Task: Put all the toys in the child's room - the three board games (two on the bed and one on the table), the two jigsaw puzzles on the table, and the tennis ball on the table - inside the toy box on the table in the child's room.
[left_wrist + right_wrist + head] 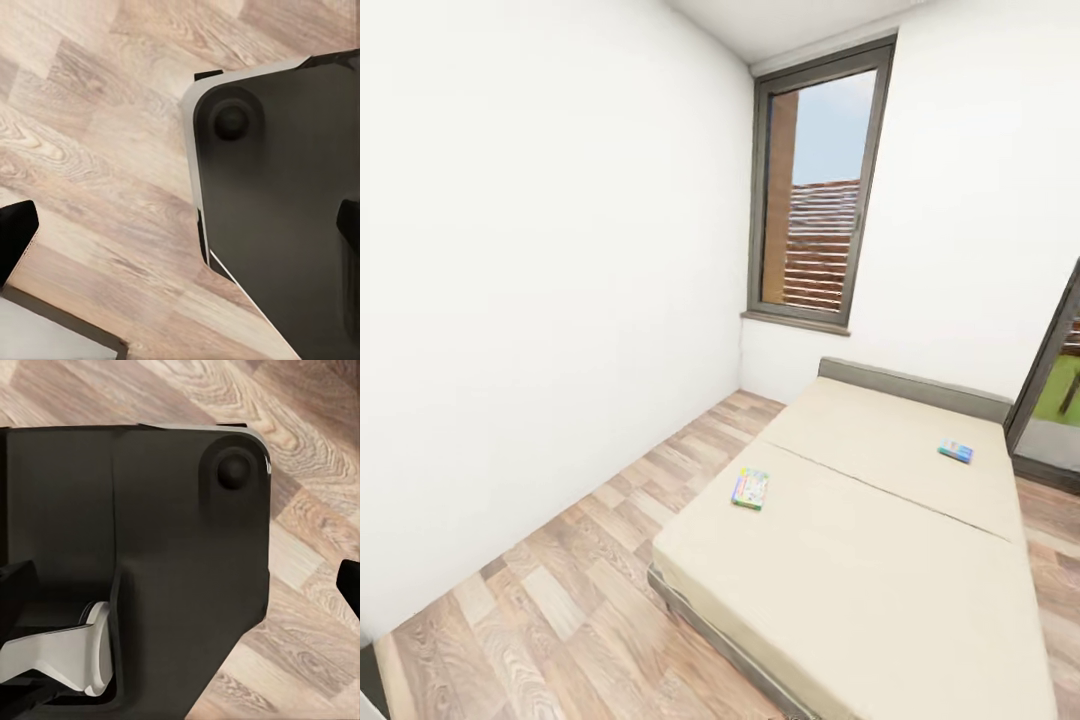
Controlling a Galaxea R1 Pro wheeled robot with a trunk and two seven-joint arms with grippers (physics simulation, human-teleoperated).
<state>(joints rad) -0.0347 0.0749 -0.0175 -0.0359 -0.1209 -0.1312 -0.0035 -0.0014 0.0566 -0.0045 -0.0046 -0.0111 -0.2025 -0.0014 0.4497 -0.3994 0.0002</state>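
Two board games lie on the cream bed. One with a green border rests near the bed's left edge, by the seam between the two mattress sections. A blue one lies on the far section, towards the right. My left gripper hangs open over the wood floor and my own dark base, with nothing between its fingers. My right gripper is also open and empty above the base. The table, toy box, jigsaw puzzles and tennis ball are out of view.
A strip of wood-plank floor runs between the white left wall and the bed. A tall window with a brown slatted fence outside is behind the grey headboard. A glass door stands at the right.
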